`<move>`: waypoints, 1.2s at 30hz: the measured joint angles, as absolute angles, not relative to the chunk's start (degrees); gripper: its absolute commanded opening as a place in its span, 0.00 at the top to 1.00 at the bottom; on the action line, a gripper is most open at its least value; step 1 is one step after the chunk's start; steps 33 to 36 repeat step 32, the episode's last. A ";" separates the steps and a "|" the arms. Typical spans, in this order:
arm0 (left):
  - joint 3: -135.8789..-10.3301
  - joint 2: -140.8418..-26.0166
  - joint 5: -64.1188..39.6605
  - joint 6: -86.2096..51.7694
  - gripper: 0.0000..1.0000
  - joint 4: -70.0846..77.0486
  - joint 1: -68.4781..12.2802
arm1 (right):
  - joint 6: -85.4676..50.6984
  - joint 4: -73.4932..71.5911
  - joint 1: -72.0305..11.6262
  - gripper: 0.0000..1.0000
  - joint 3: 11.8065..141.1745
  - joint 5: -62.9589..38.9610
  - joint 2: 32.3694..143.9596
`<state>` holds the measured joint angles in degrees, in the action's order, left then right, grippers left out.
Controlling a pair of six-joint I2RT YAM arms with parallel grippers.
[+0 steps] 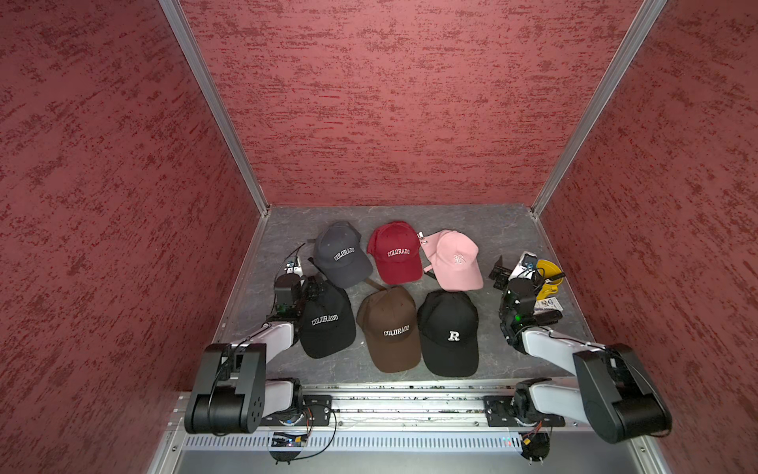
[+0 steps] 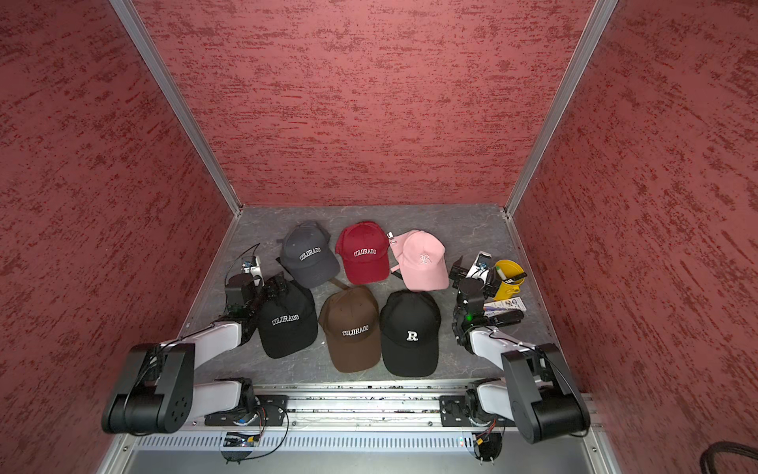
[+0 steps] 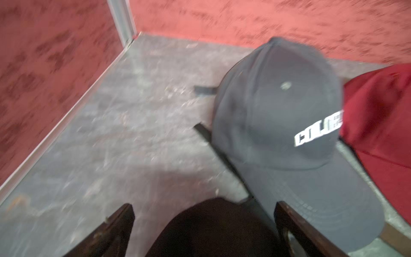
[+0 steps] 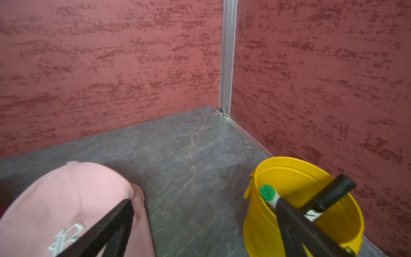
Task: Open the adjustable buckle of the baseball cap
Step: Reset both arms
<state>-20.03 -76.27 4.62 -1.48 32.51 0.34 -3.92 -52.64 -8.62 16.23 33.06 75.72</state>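
We take the target to be the black cotton baseball cap with white COLORADO lettering (image 1: pixel 328 324). It lies on the grey stone-look tabletop (image 1: pixel 504 230) with its brim toward the robot base, the cap nearest the left arm. Its buckle isn't visible, because the rear of the crown is hidden under the left gripper (image 1: pixel 313 287).

Step in hand: the approach. Nothing is gripped and, as far as we can tell, the buckle is unopened. The next move calls for finding the strap at the rear of the black cap, then pinning the crown with one arm and drawing the thin strap out with the other, using a low, narrow pinch.

The left fingers (image 3: pixel 117 227) are spread wide and empty. In the left wrist view the black crown sits between them, but blur hides whether they touch it.

The right gripper (image 1: pixel 501 274) is well apart from the black cap, off to its right. Its fingers (image 4: pixel 121 213) are also spread wide and hold nothing.

The grey COLORADO cap (image 1: pixel 342 254) touches the black cap's far side, and the brown COLORADO cap (image 1: pixel 389 328) lies just right of it. The pink cap (image 1: pixel 455 260) and the yellow metal bucket (image 1: pixel 549 271) are further right.
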 measured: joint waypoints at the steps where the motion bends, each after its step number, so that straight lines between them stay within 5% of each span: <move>1: -20.21 -77.95 3.97 -1.13 0.00 35.07 0.34 | -3.20 -55.46 -7.88 0.01 14.90 32.12 77.25; 15: -21.26 -87.57 -1.56 0.82 0.00 49.43 1.32 | -1.48 -74.28 0.05 0.01 11.11 12.01 88.16; 36: -21.30 -87.61 -1.54 0.71 0.00 50.04 1.80 | -1.50 -74.30 1.02 0.01 11.81 7.14 88.16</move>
